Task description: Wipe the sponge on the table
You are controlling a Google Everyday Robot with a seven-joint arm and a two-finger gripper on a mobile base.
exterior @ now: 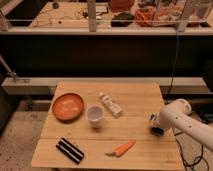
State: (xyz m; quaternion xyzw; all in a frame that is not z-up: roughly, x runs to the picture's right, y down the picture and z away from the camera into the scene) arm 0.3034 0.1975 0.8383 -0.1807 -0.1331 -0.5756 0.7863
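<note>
The light wooden table (136,98) fills the middle of the camera view. My white arm reaches in from the right, and its gripper (156,128) is low over the table's right side, near the right edge. The gripper is shut. A small dark blue block, the sponge (157,131), shows at its tip, down against the planks and largely hidden by the gripper.
On the table are an orange bowl (68,106) at the left, a white cup (95,115), a white tube (110,105), a black block with white stripes (70,150) at the front left and a carrot (122,148). A cluttered dark workbench (100,17) runs along the back.
</note>
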